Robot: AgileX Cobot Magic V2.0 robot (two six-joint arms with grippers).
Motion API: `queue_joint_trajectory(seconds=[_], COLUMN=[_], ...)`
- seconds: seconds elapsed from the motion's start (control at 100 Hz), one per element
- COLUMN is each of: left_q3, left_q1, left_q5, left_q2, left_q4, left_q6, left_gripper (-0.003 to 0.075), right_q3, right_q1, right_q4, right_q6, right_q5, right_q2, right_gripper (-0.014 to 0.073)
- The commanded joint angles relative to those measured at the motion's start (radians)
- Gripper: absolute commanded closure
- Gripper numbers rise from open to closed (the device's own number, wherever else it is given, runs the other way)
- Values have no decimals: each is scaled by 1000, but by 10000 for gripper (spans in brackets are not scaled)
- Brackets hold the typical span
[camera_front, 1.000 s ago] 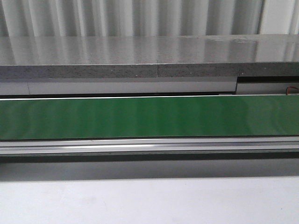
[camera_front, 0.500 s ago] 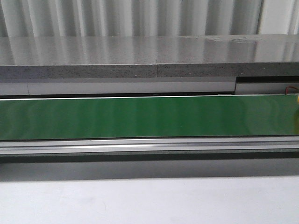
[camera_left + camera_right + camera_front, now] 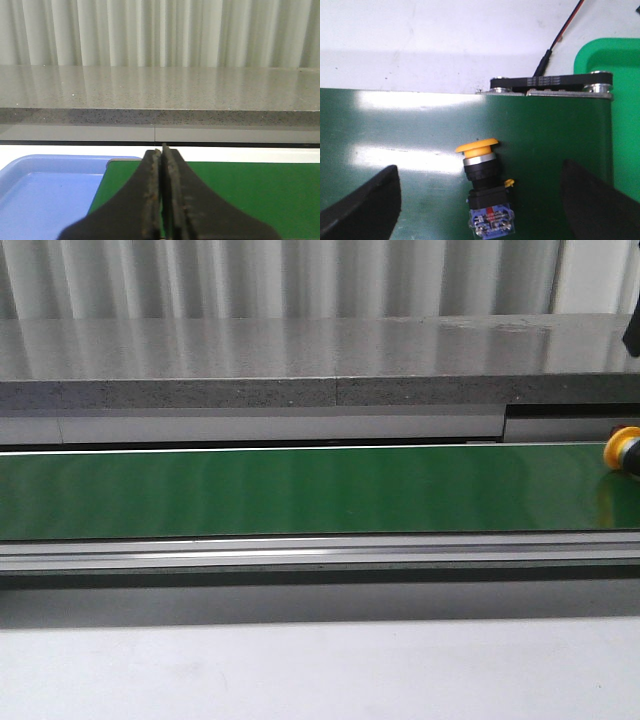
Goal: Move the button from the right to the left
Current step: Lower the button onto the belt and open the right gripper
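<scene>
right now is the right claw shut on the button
No, the right claw is wide open, its fingers apart on either side of the button, which lies on the green belt.

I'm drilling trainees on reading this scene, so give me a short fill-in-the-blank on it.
1. The button lies on the ___ belt.
2. The button's cap is ___.
3. The left end effector is ___.
4. The tray beside the belt, seen from the left wrist, is ___.

Missing words: green; yellow; shut; blue
</scene>
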Motion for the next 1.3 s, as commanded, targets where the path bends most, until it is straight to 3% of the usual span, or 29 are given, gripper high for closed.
queue_joint_trajectory(seconds=[0.0,0.23,0.78,0.85,0.92,1.07,1.13,1.29], left_q3=[25,25,25,25,25,25,25,25], left_q1=[-5,-5,-5,-5,-5,-5,-5,-5], left_q5=[-80,-80,-80,-80,-80,-80,-80,-80], left_q2=[-34,-34,-34,-34,-34,-34,-34,-34], left_q4=[-2,-2,-2,-2,-2,-2,-2,-2], left_q6=[-10,-10,-10,-10,-10,-10,-10,-10], left_gripper=[740,740,740,740,740,740,740,740], right_q3=[7,175,468,478,482,482,482,482], right_q1=[2,2,2,2,2,2,2,2], right_q4=[9,6,2,2,2,2,2,2], right_q6=[-17,-26,-38,-38,-38,-38,-38,-38], right_q5=[-67,-158,-100,-110,-118,-119,-118,-118], right_q2=[-100,-356,-806,-836,-857,-866,-866,-866], right_gripper=[-43,-43,-26,48,179,562,669,661])
